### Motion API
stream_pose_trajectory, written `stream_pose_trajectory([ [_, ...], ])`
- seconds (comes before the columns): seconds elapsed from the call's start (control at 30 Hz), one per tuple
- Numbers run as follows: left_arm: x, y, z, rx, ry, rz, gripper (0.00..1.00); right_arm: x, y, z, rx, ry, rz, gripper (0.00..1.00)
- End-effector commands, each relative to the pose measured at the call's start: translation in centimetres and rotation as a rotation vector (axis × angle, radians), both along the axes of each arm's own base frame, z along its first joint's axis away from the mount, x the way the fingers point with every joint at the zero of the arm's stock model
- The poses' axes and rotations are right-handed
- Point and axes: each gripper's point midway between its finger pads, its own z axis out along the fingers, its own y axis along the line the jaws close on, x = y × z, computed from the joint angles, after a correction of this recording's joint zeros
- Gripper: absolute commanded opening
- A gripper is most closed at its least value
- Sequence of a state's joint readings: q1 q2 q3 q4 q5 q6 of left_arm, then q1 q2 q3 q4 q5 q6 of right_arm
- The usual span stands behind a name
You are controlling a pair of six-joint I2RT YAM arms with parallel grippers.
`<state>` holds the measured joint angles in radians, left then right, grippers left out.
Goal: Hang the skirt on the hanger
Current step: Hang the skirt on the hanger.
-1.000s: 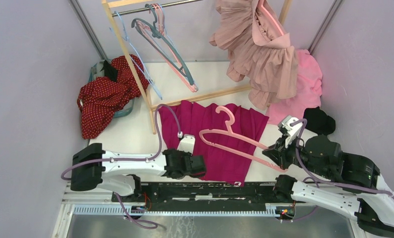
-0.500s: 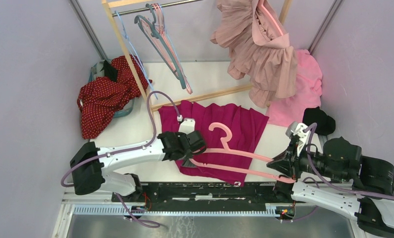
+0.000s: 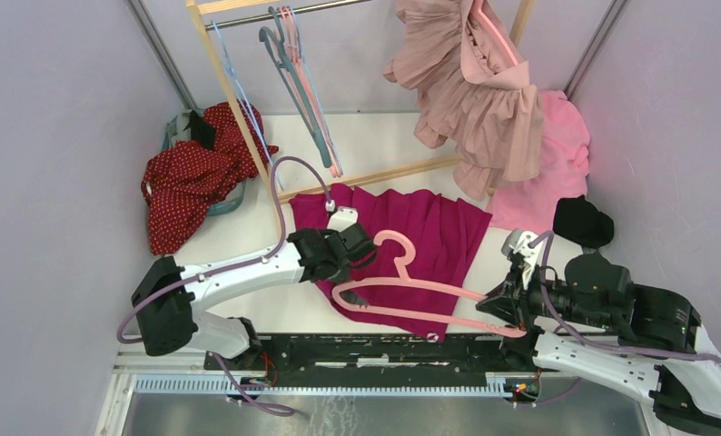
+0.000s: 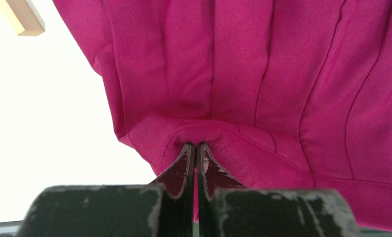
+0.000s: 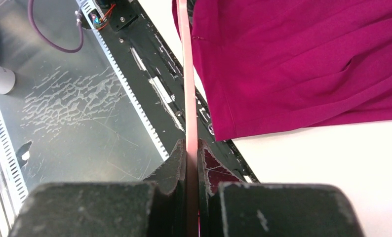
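The magenta pleated skirt point(image 3: 429, 232) lies spread on the white table, its waistband toward the near edge. My left gripper point(image 3: 364, 254) is shut on a fold of the waistband point(image 4: 196, 145), and the cloth bunches round the fingertips. The pink hanger point(image 3: 402, 284) is held well above the skirt's near part, hook pointing away from me. My right gripper point(image 3: 505, 313) is shut on the hanger's right end; the right wrist view shows the thin pink bar point(image 5: 186, 74) running edge-on from between the pads point(image 5: 191, 143), beside the skirt point(image 5: 293, 59).
A wooden rack point(image 3: 375, 177) stands behind the skirt with several empty hangers point(image 3: 293, 73) and a beige ruffled dress point(image 3: 475, 91). A pink garment point(image 3: 561, 163) and a black item point(image 3: 582, 221) lie at the right; a red dotted garment point(image 3: 193, 177) fills a basket at the left.
My left gripper has carried the skirt's waistband away from the near edge. The right gripper has swung the hanger left and nearer, so its left tip now sits by the left gripper. The rack's hangers swung back.
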<state>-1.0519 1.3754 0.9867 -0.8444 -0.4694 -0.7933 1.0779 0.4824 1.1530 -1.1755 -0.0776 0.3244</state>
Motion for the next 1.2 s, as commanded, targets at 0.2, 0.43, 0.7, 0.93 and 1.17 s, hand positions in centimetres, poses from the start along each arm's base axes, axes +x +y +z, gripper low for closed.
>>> stream_pose_trajectory([
  [0.2,1.3,-3.0,6.0,-0.171,-0.112,-0.060,0.03,2.6,1.0,-0.7,-0.020,-0.051,-0.083,0.02],
  [0.43,1.0,-3.8,7.8,-0.218,-0.108,-0.093,0.03,4.9,0.4,0.2,-0.016,-0.107,-0.214,0.02],
  [0.7,1.0,-4.1,9.8,-0.270,-0.136,-0.105,0.03,7.9,2.4,0.3,0.015,-0.176,-0.297,0.02],
  [0.93,1.4,-5.6,13.3,-0.346,-0.174,-0.144,0.03,8.8,4.5,-1.8,0.045,-0.177,-0.296,0.02],
  [1.17,1.2,-6.2,13.7,-0.368,-0.166,-0.169,0.03,10.2,4.6,-1.5,0.115,-0.265,-0.344,0.02],
])
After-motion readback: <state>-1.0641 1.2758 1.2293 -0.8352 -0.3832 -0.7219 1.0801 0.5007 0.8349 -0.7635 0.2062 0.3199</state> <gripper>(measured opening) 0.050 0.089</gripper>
